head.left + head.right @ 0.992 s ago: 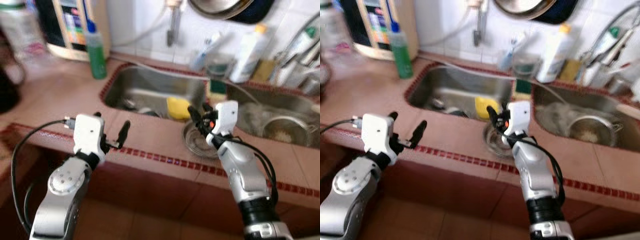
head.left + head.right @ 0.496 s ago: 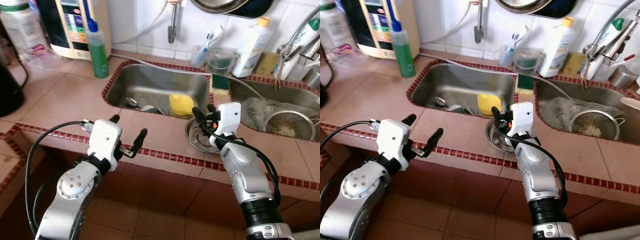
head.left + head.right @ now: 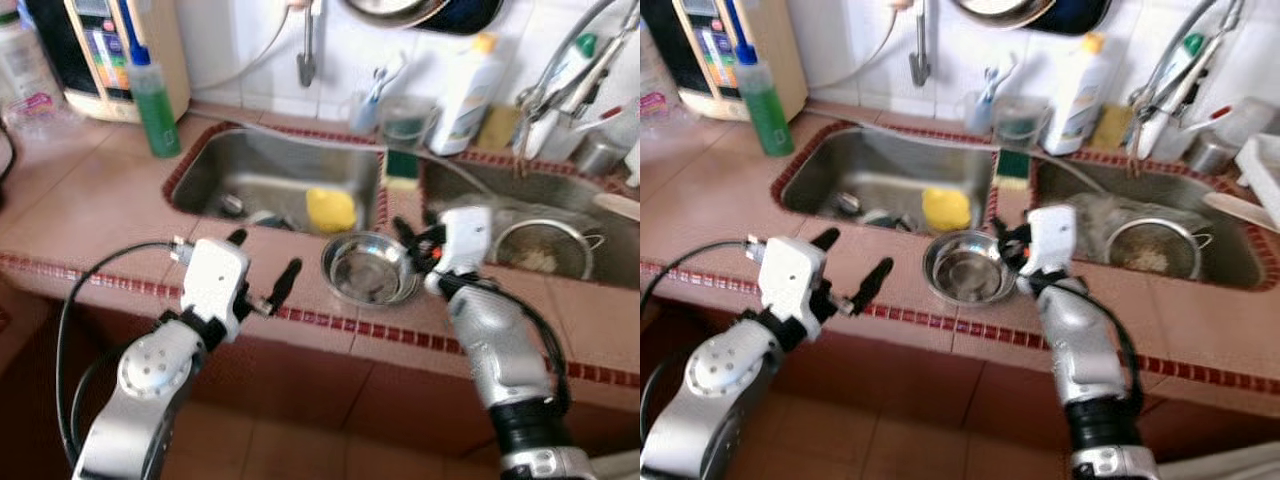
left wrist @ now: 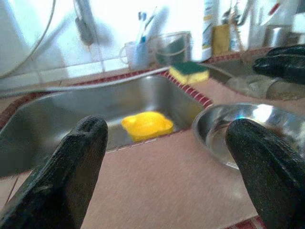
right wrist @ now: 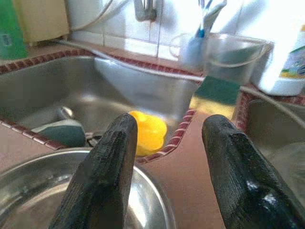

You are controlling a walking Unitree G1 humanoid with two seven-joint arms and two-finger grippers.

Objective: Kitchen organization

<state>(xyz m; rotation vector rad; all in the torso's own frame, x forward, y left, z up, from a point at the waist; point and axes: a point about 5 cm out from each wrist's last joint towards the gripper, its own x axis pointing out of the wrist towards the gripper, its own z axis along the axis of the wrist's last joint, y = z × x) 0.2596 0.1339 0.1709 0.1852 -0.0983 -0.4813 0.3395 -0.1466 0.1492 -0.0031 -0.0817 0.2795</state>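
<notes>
Closest to me, the left gripper [image 3: 262, 270] hovers over the front edge of the tiled counter [image 3: 90, 215], jaws spread wide and holding nothing. Just beyond, a steel bowl [image 3: 368, 268] sits on the counter in front of the two sinks. The right gripper [image 3: 414, 238] is at the bowl's right rim, jaws parted, nothing pinched. Behind lies the left sink [image 3: 270, 175] with a yellow plastic bowl; a green bottle [image 3: 154, 95] stands farther back.

steel bowl [image 3: 368, 267] silver | plastic bowl yellow | bottle [image 3: 155, 95] green | counter [image 3: 90, 210] terracotta
</notes>
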